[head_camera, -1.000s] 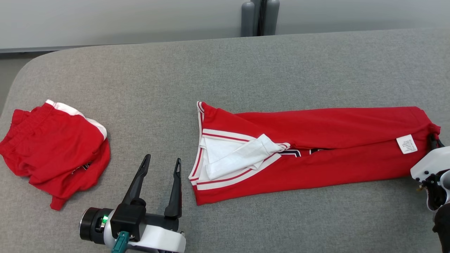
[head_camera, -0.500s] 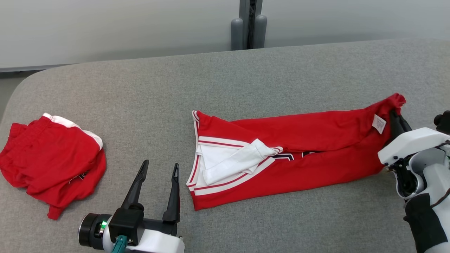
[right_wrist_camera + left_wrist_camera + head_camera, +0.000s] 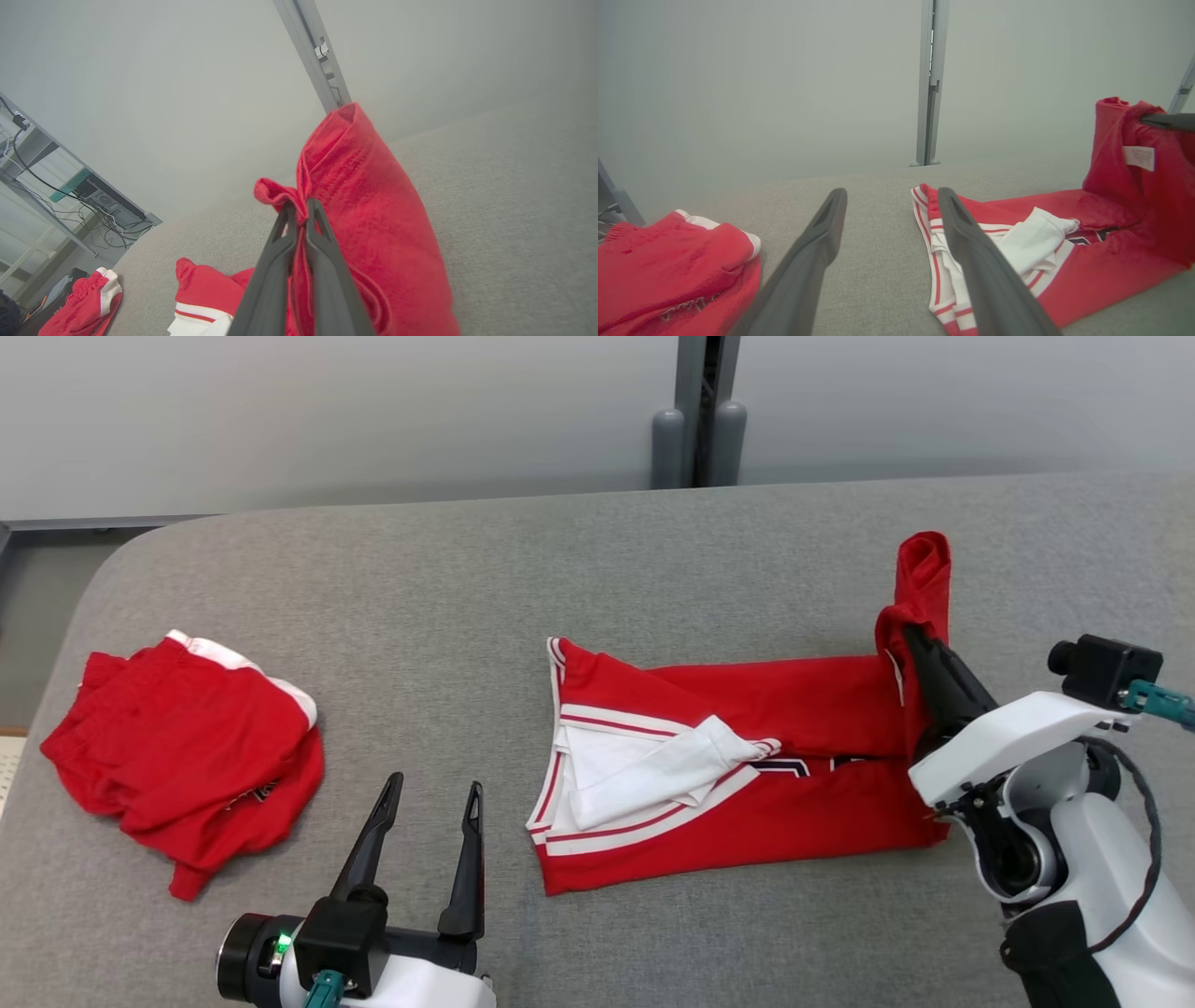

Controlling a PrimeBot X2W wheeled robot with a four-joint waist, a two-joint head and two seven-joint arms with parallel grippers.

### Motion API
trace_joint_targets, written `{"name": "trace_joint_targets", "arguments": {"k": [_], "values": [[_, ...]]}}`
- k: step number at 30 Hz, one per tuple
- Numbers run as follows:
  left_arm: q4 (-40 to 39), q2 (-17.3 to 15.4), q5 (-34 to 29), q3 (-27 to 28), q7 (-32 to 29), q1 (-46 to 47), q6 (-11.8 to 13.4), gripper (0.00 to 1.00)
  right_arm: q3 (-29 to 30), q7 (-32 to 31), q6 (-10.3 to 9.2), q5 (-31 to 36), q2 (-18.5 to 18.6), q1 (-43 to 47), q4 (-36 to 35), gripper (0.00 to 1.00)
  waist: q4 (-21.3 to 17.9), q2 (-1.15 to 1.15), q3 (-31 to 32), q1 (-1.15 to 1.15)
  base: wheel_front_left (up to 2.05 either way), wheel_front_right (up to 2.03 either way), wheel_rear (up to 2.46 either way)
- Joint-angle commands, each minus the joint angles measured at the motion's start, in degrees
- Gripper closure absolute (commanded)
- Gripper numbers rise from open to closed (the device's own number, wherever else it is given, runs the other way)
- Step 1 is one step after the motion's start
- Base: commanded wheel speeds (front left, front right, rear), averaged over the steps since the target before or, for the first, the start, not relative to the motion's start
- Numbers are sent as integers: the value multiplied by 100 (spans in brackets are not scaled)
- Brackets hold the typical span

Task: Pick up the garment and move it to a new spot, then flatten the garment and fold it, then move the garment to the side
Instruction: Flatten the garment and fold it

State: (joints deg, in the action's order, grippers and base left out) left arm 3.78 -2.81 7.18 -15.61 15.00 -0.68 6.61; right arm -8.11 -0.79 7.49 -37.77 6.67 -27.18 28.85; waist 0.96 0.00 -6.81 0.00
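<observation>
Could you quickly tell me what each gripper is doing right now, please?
Left gripper: open, holding nothing.
Right gripper: closed on one end of the red garment, holding that end up off the table.

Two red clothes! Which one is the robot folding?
Look at the big grey table. On its right half lies a long red garment, one end pinched up by the right pincer. The red heap far left is crumpled and untouched.

A white care tag (image 3: 1139,157) on the red garment (image 3: 803,700) carries print too small to read, its dark lettering (image 3: 784,766) mostly hidden in folds.
</observation>
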Motion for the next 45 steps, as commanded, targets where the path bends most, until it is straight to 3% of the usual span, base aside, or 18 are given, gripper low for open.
{"name": "trace_joint_targets", "arguments": {"k": [1, 12, 17, 31, 45], "values": [[-20, -18, 65, 2, 23, -5, 6, 0, -13, -66, 0, 86, -41, 110, -145, 100, 106, 0, 54, 0, 0, 0, 0], [-13, -18, 144, -158, 23, -52, 84, 0, -28, -282, 0, -63, -362, 284, -330, 100, 700, 0, 125, 0, 0, 0, 0], [14, -18, 183, -239, 23, -32, 70, 0, -436, -121, 0, -500, -354, 183, -199, 100, 1009, 0, 80, 0, 0, 0, 0], [94, -18, 173, -339, 23, -52, 51, 0, -1615, 659, 0, -1436, -359, -255, 1144, 100, 1683, 0, 87, 0, 0, 0, 0], [70, -18, 189, -450, 23, 23, -19, 0, -3043, 1389, 0, -2985, -359, -924, 2471, 100, 1864, 0, 120, 0, 0, 0, 0]]}}
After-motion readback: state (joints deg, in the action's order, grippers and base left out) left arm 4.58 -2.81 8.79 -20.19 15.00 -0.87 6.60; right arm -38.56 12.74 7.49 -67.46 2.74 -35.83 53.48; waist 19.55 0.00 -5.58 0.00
